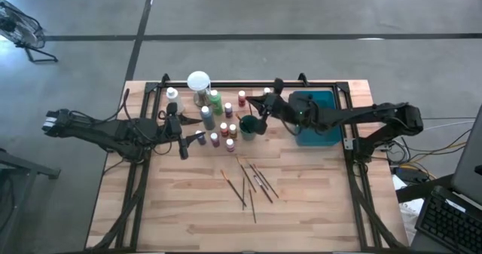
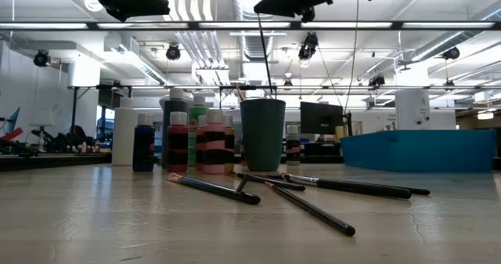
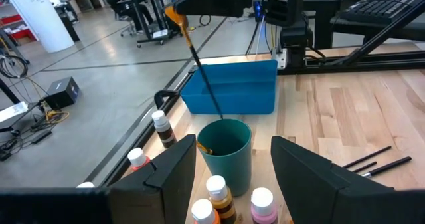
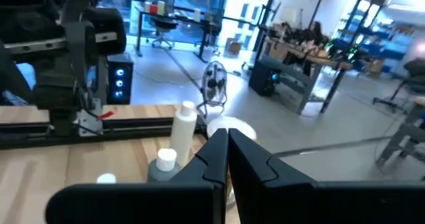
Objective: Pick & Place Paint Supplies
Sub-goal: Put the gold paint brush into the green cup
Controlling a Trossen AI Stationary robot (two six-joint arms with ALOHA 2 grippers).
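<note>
two dark, matte arms [image 1: 113, 130] (black cables trailing), each claw with blocky angular fingers [image 3: 166, 174].

bottles [image 1: 218, 122] – clustered by green cup [image 1: 251, 125] | brushes [image 1: 252, 182] – loose on table [image 1: 316, 209]

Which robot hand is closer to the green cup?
Right. The right gripper hangs just above the green cup, holding a brush over it; the left gripper waits off beside the bottles.

Near the far edge of the bench [image 1: 188, 209]: round white-topped object on a metal base [image 1: 199, 83]. Toward the far right corner: rectangular teal tray [image 1: 324, 133]. Between them, upright on the wood: dark teal cup [image 1: 251, 125]. Beyond the far left corner, on the floor: fan [image 1: 19, 28].
</note>
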